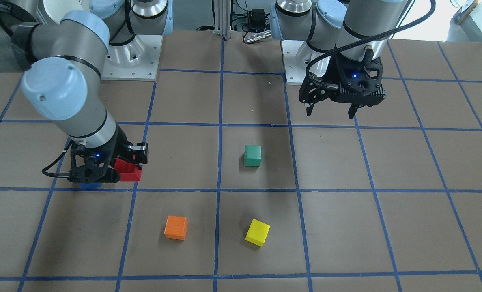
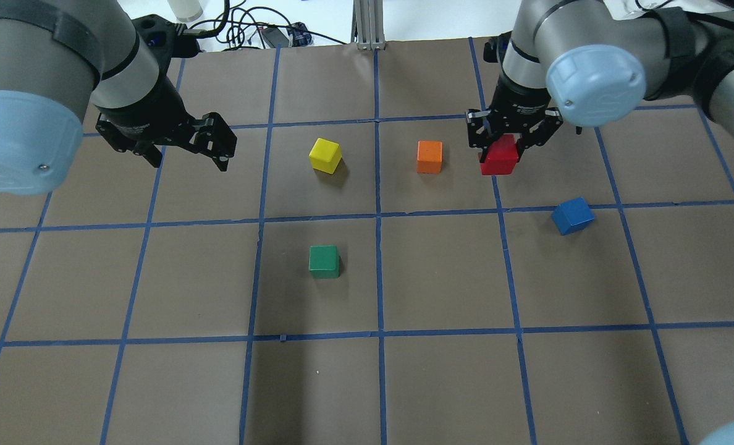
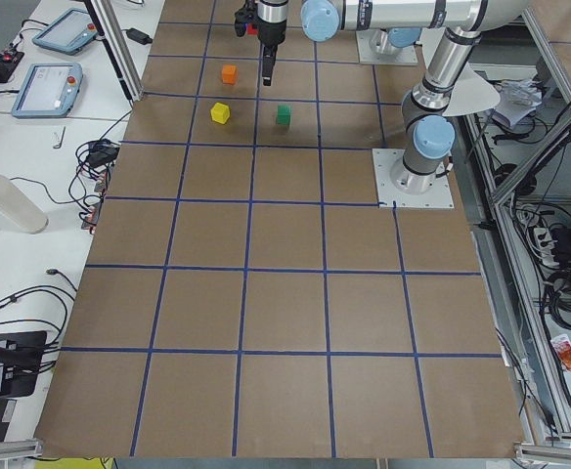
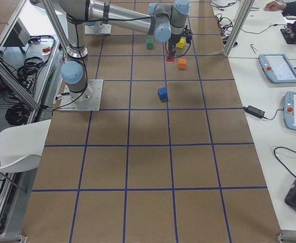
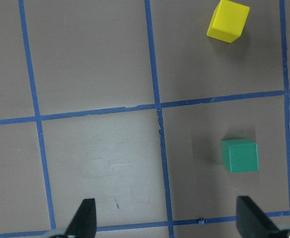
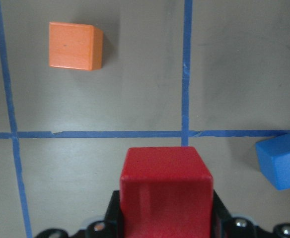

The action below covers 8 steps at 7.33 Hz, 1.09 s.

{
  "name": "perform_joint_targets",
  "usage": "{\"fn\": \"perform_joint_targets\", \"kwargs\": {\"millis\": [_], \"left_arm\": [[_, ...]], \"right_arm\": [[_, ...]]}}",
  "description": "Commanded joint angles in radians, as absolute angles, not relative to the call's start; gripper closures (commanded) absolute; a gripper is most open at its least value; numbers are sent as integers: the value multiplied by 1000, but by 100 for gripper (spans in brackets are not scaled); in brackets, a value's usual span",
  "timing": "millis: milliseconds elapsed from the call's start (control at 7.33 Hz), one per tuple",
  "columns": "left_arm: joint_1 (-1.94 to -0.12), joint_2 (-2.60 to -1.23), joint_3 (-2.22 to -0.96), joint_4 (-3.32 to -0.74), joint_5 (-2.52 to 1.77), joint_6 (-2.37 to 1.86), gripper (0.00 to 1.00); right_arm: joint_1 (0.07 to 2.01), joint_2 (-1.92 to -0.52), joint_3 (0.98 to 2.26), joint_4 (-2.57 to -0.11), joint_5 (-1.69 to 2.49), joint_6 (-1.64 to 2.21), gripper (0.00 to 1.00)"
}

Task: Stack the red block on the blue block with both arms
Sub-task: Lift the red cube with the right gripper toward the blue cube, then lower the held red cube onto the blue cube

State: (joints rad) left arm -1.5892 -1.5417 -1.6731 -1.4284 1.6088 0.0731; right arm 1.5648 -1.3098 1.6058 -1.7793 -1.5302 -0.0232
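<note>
My right gripper [image 2: 501,147] is shut on the red block [image 2: 500,156] and holds it well above the table. The wrist view shows the red block [image 6: 167,191] between the fingers. The blue block [image 2: 572,216] lies on the table, nearer the robot and further right than the red block, and apart from it. It also shows in the right wrist view [image 6: 282,161]. In the front view only its edge [image 1: 90,185] shows under the right gripper [image 1: 117,168]. My left gripper [image 2: 188,147] is open and empty above the table's left half, also seen from its wrist [image 5: 167,220].
The orange cube [image 2: 429,156] sits just left of the red block. The yellow cube [image 2: 325,154] and green cube [image 2: 324,261] lie near the middle. Blue tape lines grid the brown table [image 2: 441,278].
</note>
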Motion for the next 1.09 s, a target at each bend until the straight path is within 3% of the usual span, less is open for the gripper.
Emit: {"fn": "perform_joint_targets", "kwargs": {"millis": [0, 955], "left_arm": [[-1589, -1543, -1671, -1428, 1608, 74, 0], [-1586, -1543, -1669, -1427, 1608, 74, 0]], "right_arm": [[1438, -1338, 1678, -1795, -1532, -282, 100], [1321, -1342, 1876, -2043, -1592, -489, 100]]}}
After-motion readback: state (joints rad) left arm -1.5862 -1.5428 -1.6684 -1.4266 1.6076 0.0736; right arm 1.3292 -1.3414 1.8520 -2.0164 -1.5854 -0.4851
